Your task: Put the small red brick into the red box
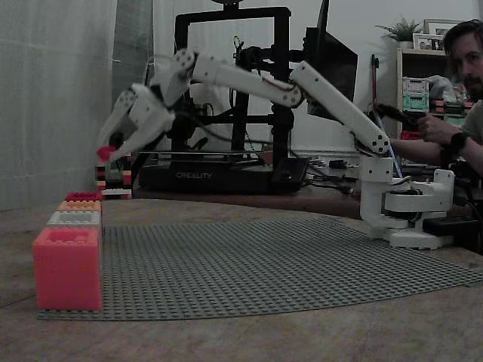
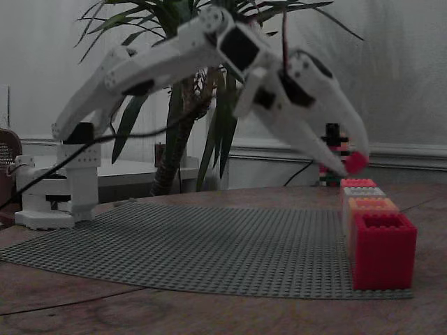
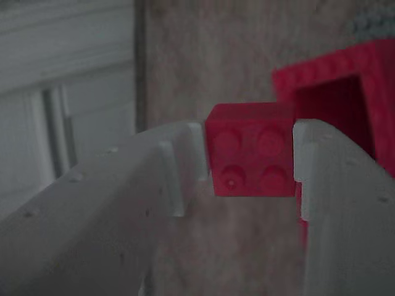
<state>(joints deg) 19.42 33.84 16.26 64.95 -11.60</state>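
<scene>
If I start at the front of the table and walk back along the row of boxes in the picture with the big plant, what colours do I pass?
Near to far: red box → orange box → grey box → salmon-red box → striped brick tower. The gripper hangs above the far end, holding the small red brick.

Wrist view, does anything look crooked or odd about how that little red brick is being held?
Nothing stands out. The small red brick sits squarely between the end effector fingers, studs facing the camera, with the red box open just behind it.

Home hobby workshop, Creality 3D printer (image 1: 226, 98), shelf of storage drawers (image 1: 416, 94), potted palm (image 2: 188, 91)
</scene>
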